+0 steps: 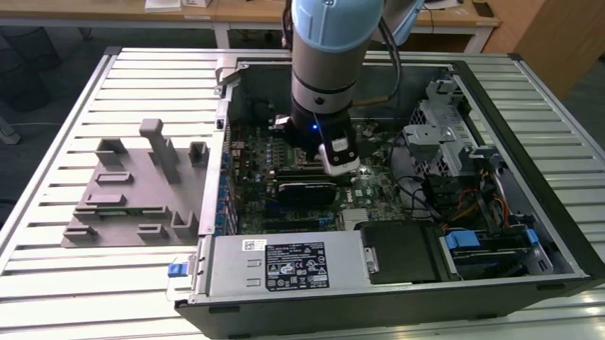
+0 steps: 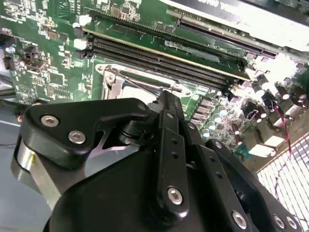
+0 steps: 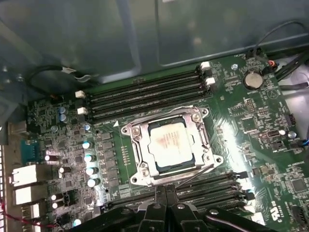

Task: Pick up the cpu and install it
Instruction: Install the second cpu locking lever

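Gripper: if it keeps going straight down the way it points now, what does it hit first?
Probably the cpu, seated in its metal socket frame on the motherboard. The gripper points down at the board by the socket's edge; depth is unclear, so the frame could come first.

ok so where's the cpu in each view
Exterior view: the arm reaches down into the open case over the motherboard and covers that spot; I can't pick the cpu out.
First wrist view: the cpu lies in its metal socket frame, just beyond the end effector.
Second wrist view: I can't make it out behind the end effector.
Shared landmark: the memory slots.
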Controlling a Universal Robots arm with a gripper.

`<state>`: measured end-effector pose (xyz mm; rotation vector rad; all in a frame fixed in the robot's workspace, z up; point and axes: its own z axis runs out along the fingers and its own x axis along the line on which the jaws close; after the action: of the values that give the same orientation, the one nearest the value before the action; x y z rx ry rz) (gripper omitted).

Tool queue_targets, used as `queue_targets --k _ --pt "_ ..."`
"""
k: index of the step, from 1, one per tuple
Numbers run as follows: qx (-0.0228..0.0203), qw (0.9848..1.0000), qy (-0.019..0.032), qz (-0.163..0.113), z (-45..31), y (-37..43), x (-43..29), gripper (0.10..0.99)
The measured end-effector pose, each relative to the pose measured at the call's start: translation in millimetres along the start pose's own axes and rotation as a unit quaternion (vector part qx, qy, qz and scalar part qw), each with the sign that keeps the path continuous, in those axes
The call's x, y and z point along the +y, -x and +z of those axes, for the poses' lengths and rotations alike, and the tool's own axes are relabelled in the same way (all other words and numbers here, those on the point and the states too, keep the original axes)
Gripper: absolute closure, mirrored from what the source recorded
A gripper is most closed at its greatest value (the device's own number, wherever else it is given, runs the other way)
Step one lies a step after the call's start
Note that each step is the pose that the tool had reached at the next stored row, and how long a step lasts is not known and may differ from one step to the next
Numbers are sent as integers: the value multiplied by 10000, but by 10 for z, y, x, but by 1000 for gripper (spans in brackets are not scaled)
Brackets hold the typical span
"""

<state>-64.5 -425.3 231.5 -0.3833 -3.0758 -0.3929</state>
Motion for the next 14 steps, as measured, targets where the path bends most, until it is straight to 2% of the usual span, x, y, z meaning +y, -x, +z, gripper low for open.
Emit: queue_targets --k 7,14 --pt "0 10000 0 0 123 -156 -64 980" --pt "3 10000 11 0 243 -179 -101 980"
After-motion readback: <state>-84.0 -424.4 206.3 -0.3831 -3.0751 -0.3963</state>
